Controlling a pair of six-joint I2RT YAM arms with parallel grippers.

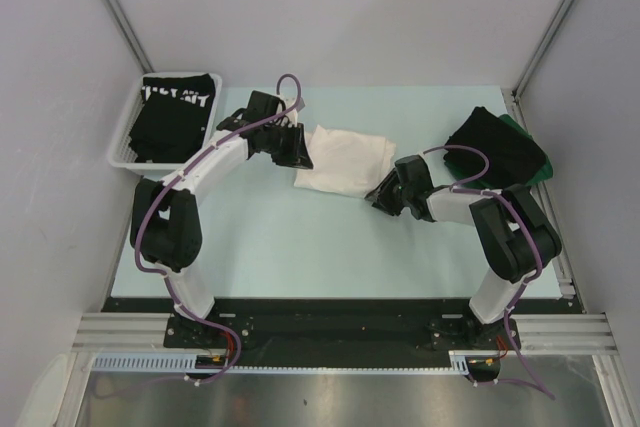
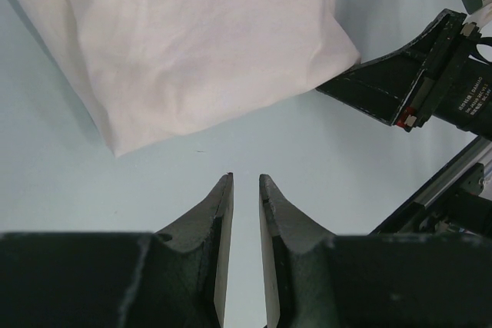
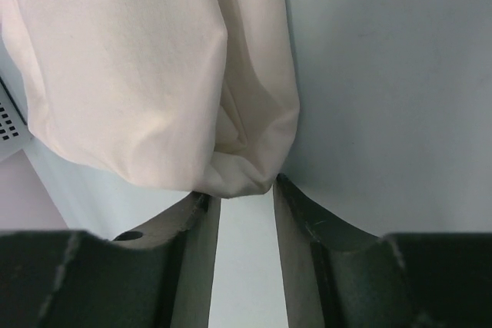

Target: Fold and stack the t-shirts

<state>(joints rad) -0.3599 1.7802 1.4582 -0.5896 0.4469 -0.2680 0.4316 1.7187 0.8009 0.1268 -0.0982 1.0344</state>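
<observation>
On the pale desk [image 1: 300, 247], nearest, the right jaws stand open, the near corner of a folded white t-shirt [image 1: 345, 159] at their tips. Mid-desk, just left of that shirt, the left jaws are parted by a narrow slit, empty. A stack of black and green t-shirts [image 1: 495, 145] lies by the right edge. A black lettered t-shirt [image 1: 178, 112] fills the basket [image 1: 122, 139] at the far left corner.

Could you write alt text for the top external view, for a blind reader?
A folded white t-shirt lies mid-table, with the left fingers at its left edge and the right fingers at its near right corner. A basket at far left holds a black lettered t-shirt; black and green t-shirts are piled at far right.
</observation>
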